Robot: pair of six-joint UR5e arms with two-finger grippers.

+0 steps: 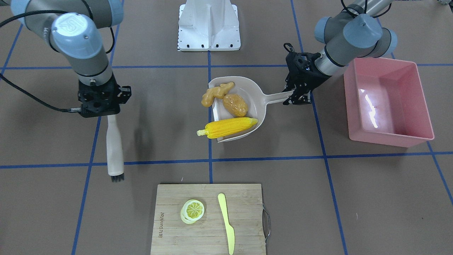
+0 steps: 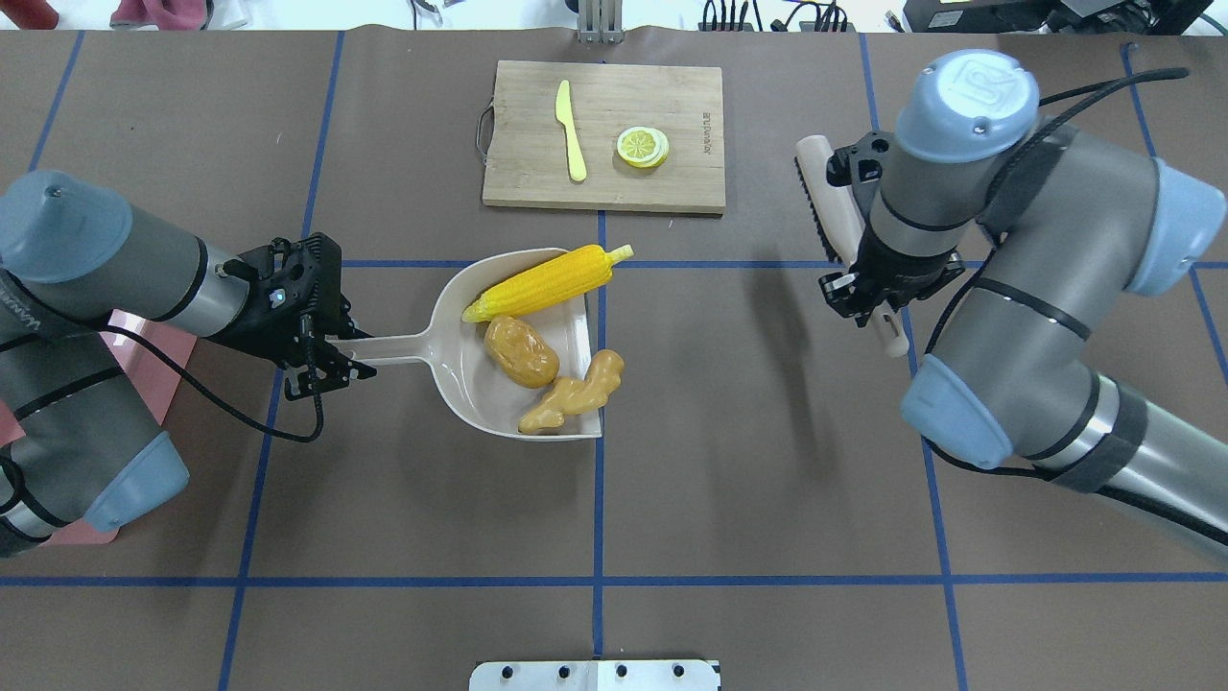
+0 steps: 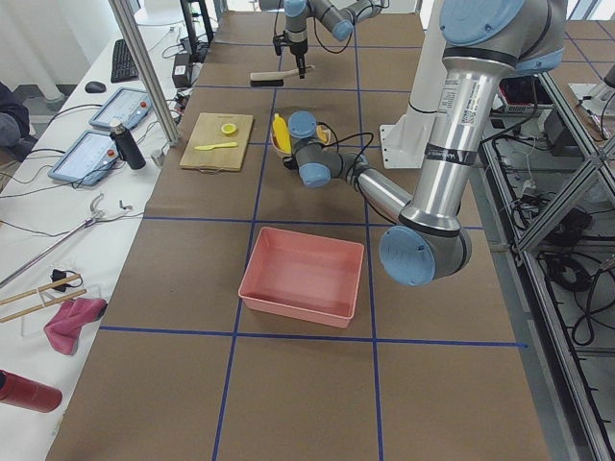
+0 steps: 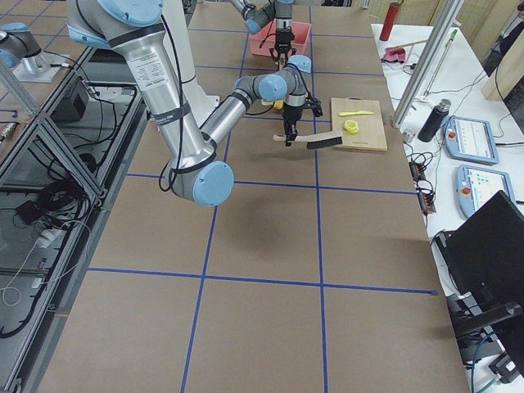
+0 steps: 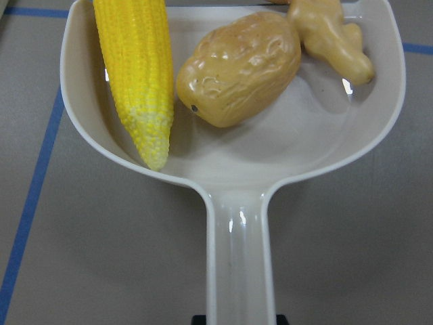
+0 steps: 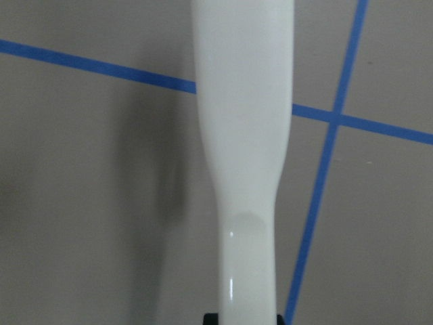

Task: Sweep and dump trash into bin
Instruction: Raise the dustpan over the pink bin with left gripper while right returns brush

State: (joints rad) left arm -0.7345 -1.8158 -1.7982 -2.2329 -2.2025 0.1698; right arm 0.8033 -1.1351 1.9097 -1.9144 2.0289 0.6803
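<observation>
The yellow corn cob (image 1: 228, 127), brownish potato (image 1: 235, 105) and tan ginger root (image 1: 215, 94) lie in a beige dustpan (image 1: 256, 95) at mid table. The corn's tip sticks out past the pan's open edge. My left gripper (image 1: 295, 94) is shut on the dustpan's handle; its wrist view shows the corn (image 5: 135, 74), potato (image 5: 240, 68) and ginger (image 5: 331, 37) in the pan. The pink bin (image 1: 389, 140) stands empty just beyond that gripper. My right gripper (image 1: 106, 113) is shut on the handle of a white brush (image 1: 115, 148), off to the other side of the pan.
A wooden cutting board (image 1: 244, 198) on the operators' side carries a lemon slice (image 1: 193, 210) and a pale yellow knife (image 1: 226, 221). The white robot base plate (image 1: 208, 26) is at the robot's edge. Blue tape lines cross the brown table.
</observation>
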